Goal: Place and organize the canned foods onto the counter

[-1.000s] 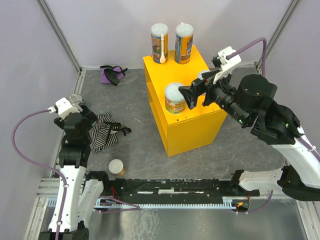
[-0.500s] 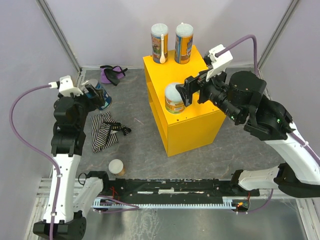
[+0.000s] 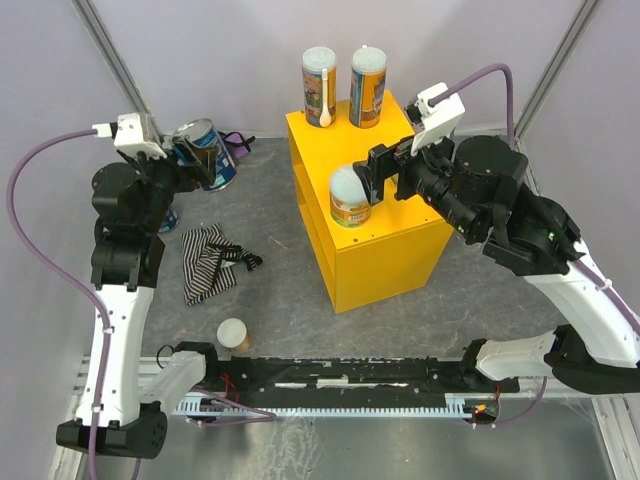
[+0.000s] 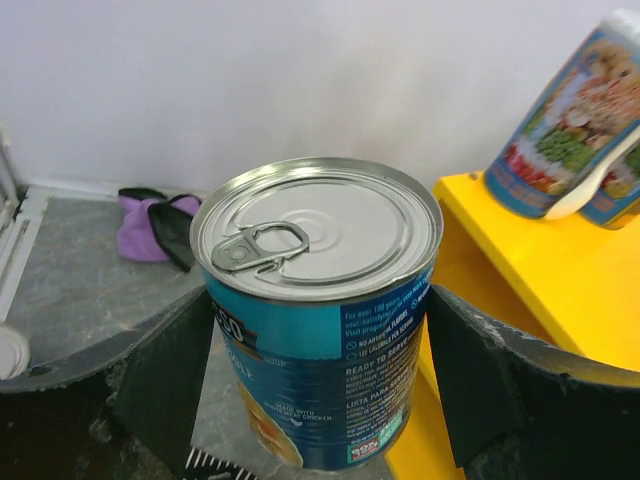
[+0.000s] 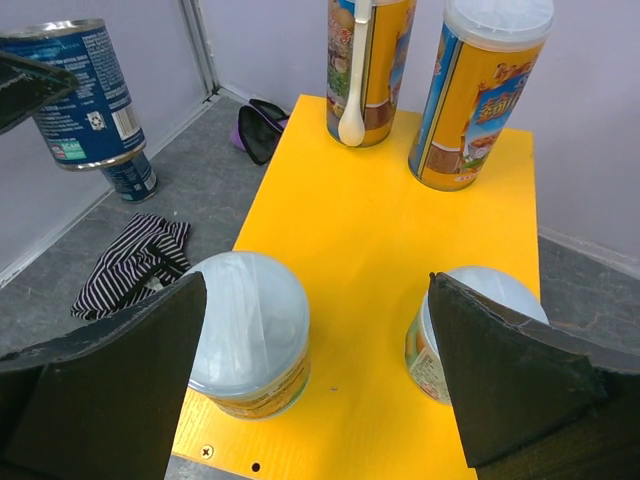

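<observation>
Clamped between both fingers of the left gripper: a blue-labelled soup can, silver pull-tab lid up, raised clear of the worktop near the far-left corner. Close by on the grey surface, by the left edge, a second blue can, upright. Against the far edge, a purple cloth.

Right gripper poised over the yellow cabinet, fingers spread wide, gripping nothing. Cabinet standing mid-worktop, toward the far edge.

On the cabinet top, four containers. Along its far side, the left tall tube and the right tall tube, both upright and just beside each other, with a white spoon leaning against the left one. On its near side, the left tub and the right tub, short, orange-labelled, pale-lidded, well apart.

Down on the worktop, near the near edge and left of centre, a lone pale-lidded tub, upright. Beyond it, toward the far edge, a striped black-and-white cloth, crumpled.
</observation>
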`<state>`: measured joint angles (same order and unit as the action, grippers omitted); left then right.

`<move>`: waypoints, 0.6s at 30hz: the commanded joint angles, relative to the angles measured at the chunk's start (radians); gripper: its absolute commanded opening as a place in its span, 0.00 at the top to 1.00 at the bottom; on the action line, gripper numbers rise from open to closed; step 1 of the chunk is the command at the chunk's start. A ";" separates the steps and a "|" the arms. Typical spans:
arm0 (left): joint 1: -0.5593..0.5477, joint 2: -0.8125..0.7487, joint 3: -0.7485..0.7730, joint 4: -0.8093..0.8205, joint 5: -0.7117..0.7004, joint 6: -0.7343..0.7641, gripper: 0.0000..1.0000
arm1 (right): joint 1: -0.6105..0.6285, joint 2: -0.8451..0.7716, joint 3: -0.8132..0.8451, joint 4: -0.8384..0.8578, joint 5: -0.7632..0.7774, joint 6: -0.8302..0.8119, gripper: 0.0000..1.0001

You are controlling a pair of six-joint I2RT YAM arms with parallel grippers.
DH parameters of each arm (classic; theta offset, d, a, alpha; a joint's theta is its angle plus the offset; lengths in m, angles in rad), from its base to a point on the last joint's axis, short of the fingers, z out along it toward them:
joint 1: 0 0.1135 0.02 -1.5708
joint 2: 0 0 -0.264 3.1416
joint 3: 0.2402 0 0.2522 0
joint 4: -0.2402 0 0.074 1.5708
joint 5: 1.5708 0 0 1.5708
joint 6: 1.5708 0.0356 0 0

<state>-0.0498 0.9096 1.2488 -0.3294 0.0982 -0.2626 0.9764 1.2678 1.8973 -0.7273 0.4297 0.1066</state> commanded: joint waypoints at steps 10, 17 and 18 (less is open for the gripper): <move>-0.139 0.089 0.284 0.297 0.063 0.040 0.97 | -0.044 0.017 0.069 0.023 0.012 -0.003 0.01; -0.333 0.159 0.349 0.298 -0.048 0.153 0.97 | -0.061 0.034 0.085 0.027 0.012 0.001 0.01; -0.367 0.170 0.355 0.299 -0.071 0.172 0.97 | -0.063 0.037 0.085 0.029 0.012 0.001 0.01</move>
<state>-0.3145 1.0718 1.4979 -0.2646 0.1013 -0.2020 0.9234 1.3003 1.9423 -0.7300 0.4294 0.1070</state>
